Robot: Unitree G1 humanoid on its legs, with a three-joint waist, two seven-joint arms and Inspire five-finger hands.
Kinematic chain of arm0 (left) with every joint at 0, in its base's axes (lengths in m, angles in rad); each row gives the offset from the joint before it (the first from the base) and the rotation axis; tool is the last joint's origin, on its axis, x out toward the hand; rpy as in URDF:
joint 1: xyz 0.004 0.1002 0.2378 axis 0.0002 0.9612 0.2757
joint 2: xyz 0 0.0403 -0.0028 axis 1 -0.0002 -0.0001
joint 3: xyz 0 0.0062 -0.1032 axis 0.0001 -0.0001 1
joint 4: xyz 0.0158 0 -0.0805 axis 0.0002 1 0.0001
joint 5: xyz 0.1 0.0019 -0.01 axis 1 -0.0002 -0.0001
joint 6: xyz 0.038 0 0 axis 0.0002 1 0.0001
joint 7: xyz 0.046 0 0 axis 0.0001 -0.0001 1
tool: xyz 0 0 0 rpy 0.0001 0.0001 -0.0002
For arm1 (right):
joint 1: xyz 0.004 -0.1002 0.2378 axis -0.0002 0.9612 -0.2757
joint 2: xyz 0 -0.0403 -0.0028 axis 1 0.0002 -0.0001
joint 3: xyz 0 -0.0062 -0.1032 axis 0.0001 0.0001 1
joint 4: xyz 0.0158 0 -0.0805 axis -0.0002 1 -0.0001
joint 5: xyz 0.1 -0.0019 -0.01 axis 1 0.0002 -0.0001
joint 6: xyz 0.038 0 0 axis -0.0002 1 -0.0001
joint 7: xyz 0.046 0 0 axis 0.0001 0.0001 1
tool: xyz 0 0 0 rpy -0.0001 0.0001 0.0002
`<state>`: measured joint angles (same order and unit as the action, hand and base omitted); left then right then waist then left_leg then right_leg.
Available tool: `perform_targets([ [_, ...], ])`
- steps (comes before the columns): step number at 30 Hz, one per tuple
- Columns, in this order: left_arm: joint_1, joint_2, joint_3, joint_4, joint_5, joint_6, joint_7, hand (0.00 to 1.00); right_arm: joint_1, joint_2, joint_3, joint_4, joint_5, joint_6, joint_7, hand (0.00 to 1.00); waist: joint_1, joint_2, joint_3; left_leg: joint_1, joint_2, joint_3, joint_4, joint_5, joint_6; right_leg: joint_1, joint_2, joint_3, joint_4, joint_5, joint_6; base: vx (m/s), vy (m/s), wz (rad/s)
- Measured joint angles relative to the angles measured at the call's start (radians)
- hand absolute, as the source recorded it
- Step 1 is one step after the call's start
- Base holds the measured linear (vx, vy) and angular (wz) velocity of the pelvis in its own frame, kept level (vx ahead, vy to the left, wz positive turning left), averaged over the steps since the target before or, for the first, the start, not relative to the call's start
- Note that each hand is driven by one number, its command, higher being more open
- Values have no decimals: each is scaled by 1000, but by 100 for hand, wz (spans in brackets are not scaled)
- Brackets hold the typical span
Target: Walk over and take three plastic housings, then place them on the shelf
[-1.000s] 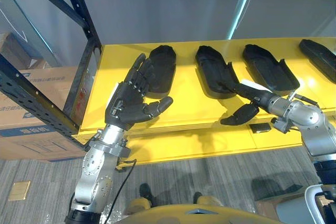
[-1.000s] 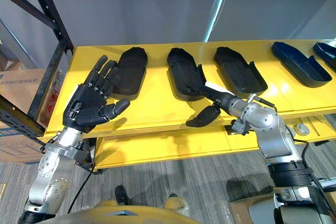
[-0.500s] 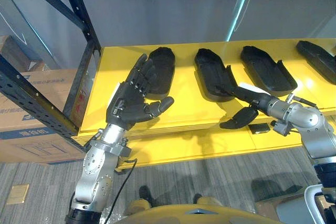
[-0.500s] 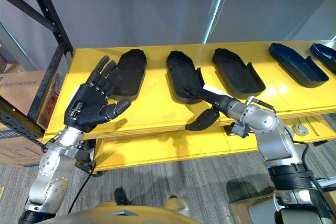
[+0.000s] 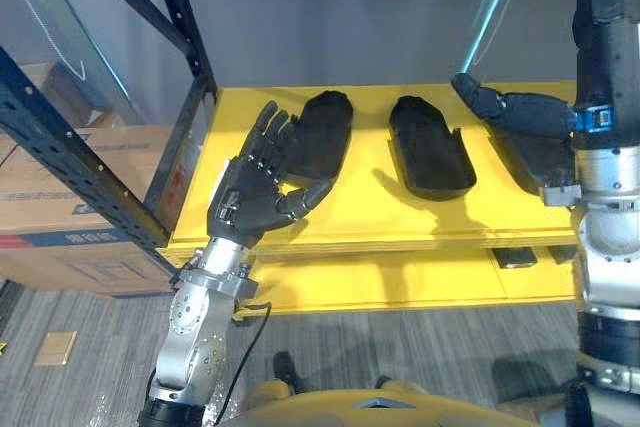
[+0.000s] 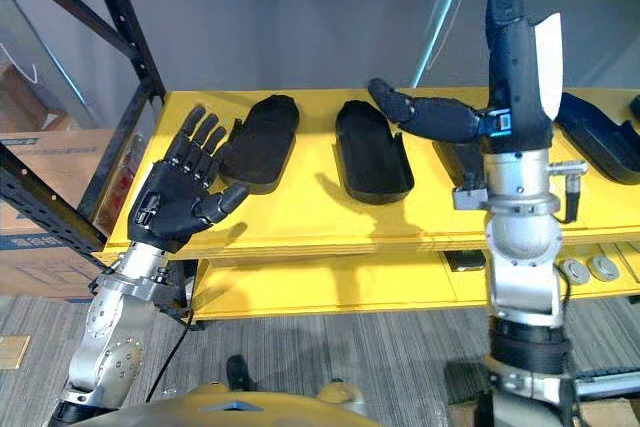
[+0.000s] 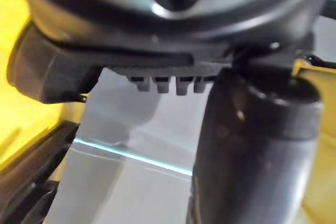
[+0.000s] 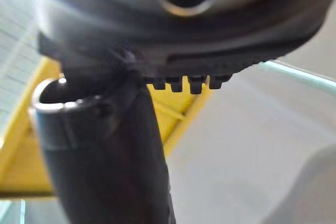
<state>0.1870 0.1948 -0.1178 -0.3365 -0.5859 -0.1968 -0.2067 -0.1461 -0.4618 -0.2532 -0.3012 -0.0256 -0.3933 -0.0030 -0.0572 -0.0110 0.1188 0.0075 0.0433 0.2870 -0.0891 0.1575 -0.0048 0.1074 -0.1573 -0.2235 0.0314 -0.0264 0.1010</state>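
My yellow shelf (image 5: 380, 209) ran across a bay with a plain grey wall (image 5: 330, 17) behind it, framed on my left by a dark perforated rack upright (image 5: 185, 27), with cardboard boxes (image 5: 70, 187) stacked beyond and a grey striped floor (image 5: 420, 347) below. A pale teal pole (image 5: 490, 7) slanted up against the wall. At least four dark plastic housings lay in a row on the shelf: the left housing (image 5: 325, 132), the middle housing (image 5: 430, 147) well apart from it, the right housing (image 5: 535, 157) partly hidden behind my right arm, and another farther right. A lower level (image 6: 330, 282) of the same yellow sat underneath. My left hand (image 5: 258, 192) hung palm-up over the shelf's left front, fingers straight and spread, thumb out, holding nothing; its fingertips overlapped the left housing's near edge, though I could not tell whether they touched. My right hand (image 6: 515, 67) stood upright over the shelf's right part, fingers running straight up past the frame's top, thumb (image 6: 420, 112) jutting toward the middle, empty as well. Half a second before, that right hand had lain low and stretched forward, fingers on the middle housing near the shelf's front edge; it had since lifted clear and turned vertical. The whole view had also shifted, so my head had moved. My left hand had kept its pose, and the housings remained on the shelf.
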Motion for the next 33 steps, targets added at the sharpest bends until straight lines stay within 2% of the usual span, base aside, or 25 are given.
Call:
perform_targets([
  [2,-2,-1,-6,-41,3,0,23,100,46,41,60,-15,2,6,9,100,1,2,-1,-5,0,-10,0,2,0,1,0,-12,0,-2,-3,21,6,17],
  [6,-1,-4,-10,-65,48,0,81,100,102,93,174,-14,-7,71,14,100,4,12,0,-20,-1,-31,0,8,-2,-1,-1,-32,0,-4,-1,3,17,15],
  [11,-1,-4,-11,-65,186,2,171,100,102,124,198,-14,15,88,-38,100,26,14,1,-24,-1,-42,0,13,-1,0,0,-42,1,-2,-4,12,12,8],
  [17,-33,3,-10,-57,367,25,272,100,102,156,252,23,91,105,-53,100,24,23,7,-29,-1,-44,0,15,-2,-5,1,-41,5,-2,-5,2,2,1],
  [21,-87,6,-10,-7,413,37,335,100,90,157,315,77,92,153,-44,100,25,33,18,-34,3,-34,0,16,-3,-24,1,-26,19,-4,-7,2,9,-8],
  [25,-114,8,-11,61,437,57,379,100,67,157,353,116,92,189,-9,100,22,40,31,-35,4,-22,0,15,-3,-35,1,-15,22,-3,-7,11,5,-9],
  [26,-114,8,-12,72,436,68,388,100,57,156,363,132,97,191,26,100,19,39,34,-35,4,-21,1,15,-3,-36,1,-14,22,-3,-7,37,0,-6],
  [33,-120,7,-10,73,433,69,388,100,-19,152,446,177,108,200,143,100,23,34,51,-29,3,-22,4,18,1,-34,3,-14,37,0,-3,21,0,-1],
])
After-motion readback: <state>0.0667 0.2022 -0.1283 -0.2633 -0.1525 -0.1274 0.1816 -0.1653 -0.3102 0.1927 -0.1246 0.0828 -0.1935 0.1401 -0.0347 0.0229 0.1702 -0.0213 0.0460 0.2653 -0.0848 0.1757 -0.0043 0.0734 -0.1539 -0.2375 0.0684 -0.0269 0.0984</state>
